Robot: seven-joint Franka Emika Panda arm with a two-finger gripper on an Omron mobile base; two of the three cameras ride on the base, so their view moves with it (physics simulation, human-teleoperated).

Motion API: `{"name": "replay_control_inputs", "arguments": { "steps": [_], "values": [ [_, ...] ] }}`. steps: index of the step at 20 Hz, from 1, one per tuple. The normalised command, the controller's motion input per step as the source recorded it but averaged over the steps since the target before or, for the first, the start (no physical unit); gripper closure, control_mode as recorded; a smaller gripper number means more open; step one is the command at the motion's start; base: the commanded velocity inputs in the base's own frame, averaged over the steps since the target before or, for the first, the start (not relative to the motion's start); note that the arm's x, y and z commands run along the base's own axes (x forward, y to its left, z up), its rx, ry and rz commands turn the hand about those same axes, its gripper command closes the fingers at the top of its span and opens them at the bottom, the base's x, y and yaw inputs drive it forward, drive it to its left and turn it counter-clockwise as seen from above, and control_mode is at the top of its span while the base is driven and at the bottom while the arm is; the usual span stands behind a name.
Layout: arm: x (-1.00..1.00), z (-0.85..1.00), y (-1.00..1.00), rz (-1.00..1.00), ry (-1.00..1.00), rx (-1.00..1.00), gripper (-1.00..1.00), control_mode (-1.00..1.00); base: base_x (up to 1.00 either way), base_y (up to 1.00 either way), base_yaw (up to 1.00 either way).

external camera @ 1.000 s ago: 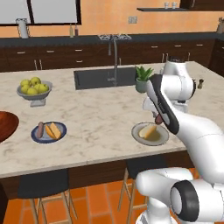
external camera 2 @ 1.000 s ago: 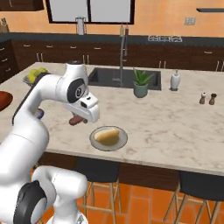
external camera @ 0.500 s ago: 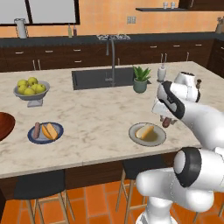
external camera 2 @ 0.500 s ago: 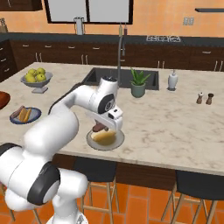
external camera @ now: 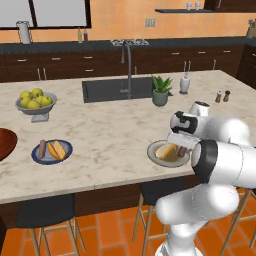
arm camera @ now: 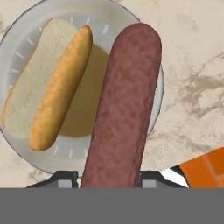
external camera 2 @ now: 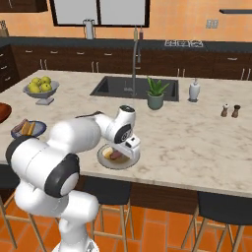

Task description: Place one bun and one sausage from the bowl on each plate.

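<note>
My gripper (external camera: 181,145) hangs low over the greyish-olive plate (external camera: 155,155) near the counter's front edge, shut on a brown sausage (arm camera: 122,109). In the hand view the sausage runs up from between the fingertips, across the plate's (arm camera: 83,118) right side, beside a bun (arm camera: 48,83) lying on it. I cannot tell whether the sausage touches the plate. The right base view shows the gripper (external camera 2: 129,147) over the same plate (external camera 2: 104,158). A dark blue plate (external camera: 36,156) to the left carries a bun and a sausage. The brown bowl (external camera: 5,142) is cut off at the far left.
A grey footed bowl of apples (external camera: 35,102) stands at the back left. The sink (external camera: 117,90) with its tap, a potted plant (external camera: 161,91), a soap bottle (external camera: 185,84) and two shakers (external camera: 222,96) lie behind. Stools stand under the counter's front edge.
Both base views have shifted with the base. The gripper has come down from above the counter to just over the olive plate, still holding the sausage.
</note>
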Motion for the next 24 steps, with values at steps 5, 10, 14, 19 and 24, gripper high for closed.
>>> {"name": "replay_control_inputs", "arguments": {
  "steps": [5, 10, 14, 19, 24],
  "values": [
    [0.32, -0.55, -0.11, 0.00, 0.00, 0.03, 1.00, -1.00, 0.00, 0.00, 0.00],
    [0.31, -0.37, -0.04, -0.01, -0.04, 0.02, -1.00, -1.00, 0.00, 0.00, 0.00],
    [0.47, -0.19, 0.00, -0.04, -0.02, 0.00, -1.00, -1.00, 0.00, 0.00, 0.00],
    [0.20, 0.03, -0.02, -0.05, -0.03, 0.01, -1.00, -1.00, 0.00, 0.00, 0.00],
    [-0.64, 0.76, -0.07, -0.03, -0.16, 0.02, -1.00, -1.00, 0.00, 0.00, 0.00]
  ]
}}
